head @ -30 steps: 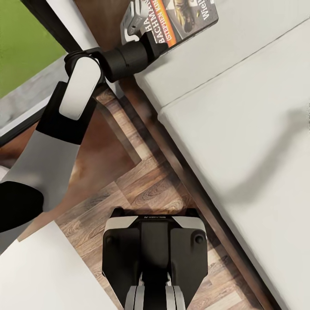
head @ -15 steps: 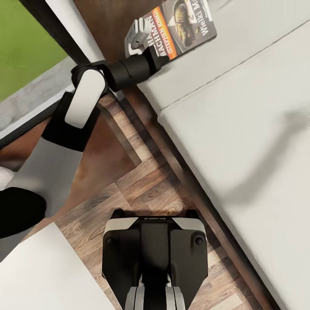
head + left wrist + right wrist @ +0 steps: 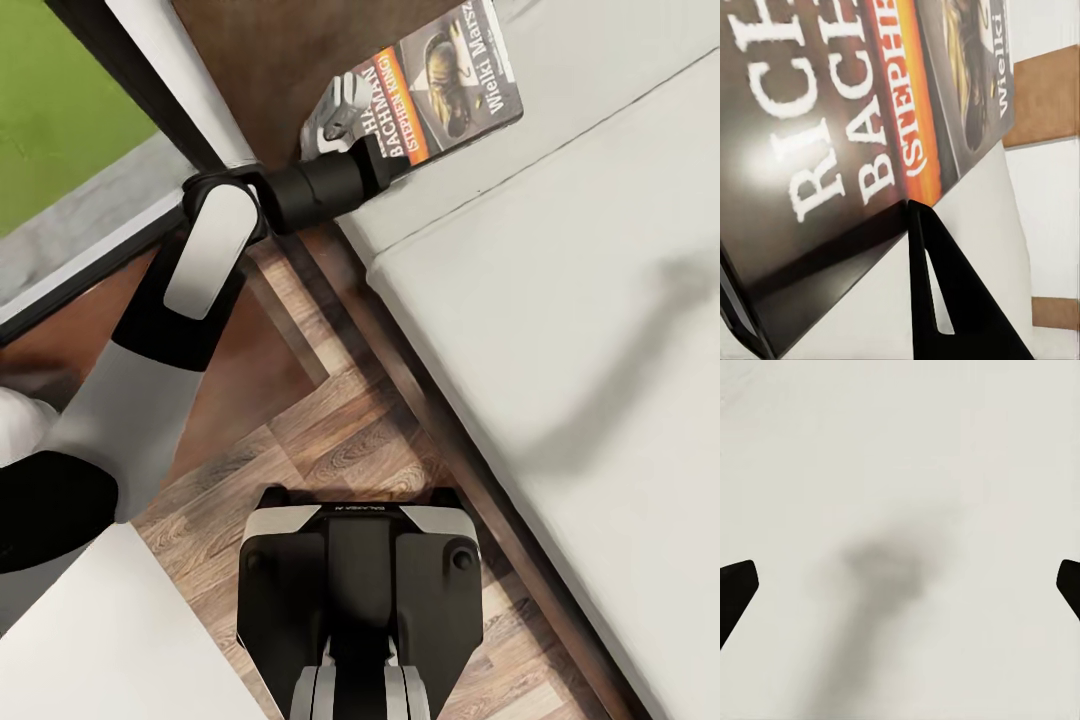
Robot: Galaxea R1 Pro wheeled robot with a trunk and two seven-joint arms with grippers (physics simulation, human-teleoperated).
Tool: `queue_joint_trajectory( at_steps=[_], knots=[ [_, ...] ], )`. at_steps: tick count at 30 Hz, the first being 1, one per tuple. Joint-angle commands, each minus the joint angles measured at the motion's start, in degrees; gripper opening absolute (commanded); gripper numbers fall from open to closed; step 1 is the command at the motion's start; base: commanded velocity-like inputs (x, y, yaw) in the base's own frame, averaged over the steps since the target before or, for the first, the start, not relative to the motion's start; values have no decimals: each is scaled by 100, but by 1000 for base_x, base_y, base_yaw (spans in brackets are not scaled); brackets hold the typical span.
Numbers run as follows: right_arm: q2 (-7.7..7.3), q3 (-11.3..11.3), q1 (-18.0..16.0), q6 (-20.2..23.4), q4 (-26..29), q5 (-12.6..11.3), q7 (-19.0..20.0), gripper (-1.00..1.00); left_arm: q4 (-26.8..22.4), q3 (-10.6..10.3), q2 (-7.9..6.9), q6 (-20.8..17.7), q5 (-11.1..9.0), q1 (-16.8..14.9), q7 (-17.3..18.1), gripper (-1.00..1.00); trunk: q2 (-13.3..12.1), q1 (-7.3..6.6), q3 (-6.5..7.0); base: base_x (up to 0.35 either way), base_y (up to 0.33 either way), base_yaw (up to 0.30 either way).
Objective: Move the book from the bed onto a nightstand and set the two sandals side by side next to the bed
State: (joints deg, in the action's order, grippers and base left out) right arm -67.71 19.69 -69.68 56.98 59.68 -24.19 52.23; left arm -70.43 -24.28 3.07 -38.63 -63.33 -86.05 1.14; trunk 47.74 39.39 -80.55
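1. the left gripper (image 3: 372,150) is clamped on the book (image 3: 440,90) – at the bed (image 3: 560,300) corner by the headboard (image 3: 270,60).
2. the right gripper (image 3: 900,577) is spread wide over bare mattress.

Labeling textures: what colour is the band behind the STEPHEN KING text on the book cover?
Orange, on the book's dark cover; clearest in the left wrist view.

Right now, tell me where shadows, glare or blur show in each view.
Head view: a soft arm-shaped shadow lies across the bed. Left wrist view: a bright glare patch sits on the glossy book, whose near lettering is blurred. Right wrist view: a blurry grey shadow falls on the pale mattress between the right gripper fingertips.
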Motion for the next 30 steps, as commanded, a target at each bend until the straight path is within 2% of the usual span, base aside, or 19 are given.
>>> queue_joint_trajectory(
  at_steps=[1,7,10,16,18,19,21,22,24,25,27,28,30],
  knots=[
    [-1,-1,-10,20,-4,21,32,100,0,6,2,-23,26,-1,16,-100,5,2,-3,0,0,0],
    [-23,-1,-10,206,113,6,39,100,-231,-26,152,-258,15,129,-290,-100,5,2,14,0,0,-29],
    [-23,-1,-10,275,129,3,39,100,-298,-29,169,-299,2,161,-356,-100,5,2,31,0,0,-56],
    [11,-1,26,302,189,-14,48,100,-677,-35,206,-397,-178,297,-610,-100,5,2,75,0,0,-67],
    [41,-1,145,302,208,-23,82,100,-875,-29,195,-441,-397,352,-783,-100,5,2,92,0,0,-69],
    [41,-1,145,302,208,-23,82,100,-875,-29,195,-441,-397,352,-783,-100,5,2,100,0,0,-67],
    [93,-1,339,302,231,-30,164,100,-1064,-26,169,-515,-658,388,-1020,-100,5,2,117,0,0,-53],
    [93,-1,339,302,231,-30,164,100,-1064,-26,169,-515,-658,388,-1020,-100,5,2,126,0,0,-47],
    [143,6,534,302,254,-29,281,100,-1256,-10,146,-602,-918,412,-1298,-100,5,2,144,0,0,-34],
    [143,6,534,302,254,-29,281,100,-1256,-10,146,-602,-918,412,-1298,-100,5,2,153,0,0,-30],
    [183,13,675,302,273,-26,408,100,-1410,7,127,-681,-1164,426,-1574,-100,5,2,171,0,0,-22],
    [183,13,675,302,273,-26,408,100,-1410,7,127,-681,-1164,426,-1574,-100,5,2,180,0,0,-19],
    [214,17,769,302,285,-26,506,100,-1509,18,113,-737,-1372,434,-1816,-100,5,2,198,0,0,-14]
  ],
)
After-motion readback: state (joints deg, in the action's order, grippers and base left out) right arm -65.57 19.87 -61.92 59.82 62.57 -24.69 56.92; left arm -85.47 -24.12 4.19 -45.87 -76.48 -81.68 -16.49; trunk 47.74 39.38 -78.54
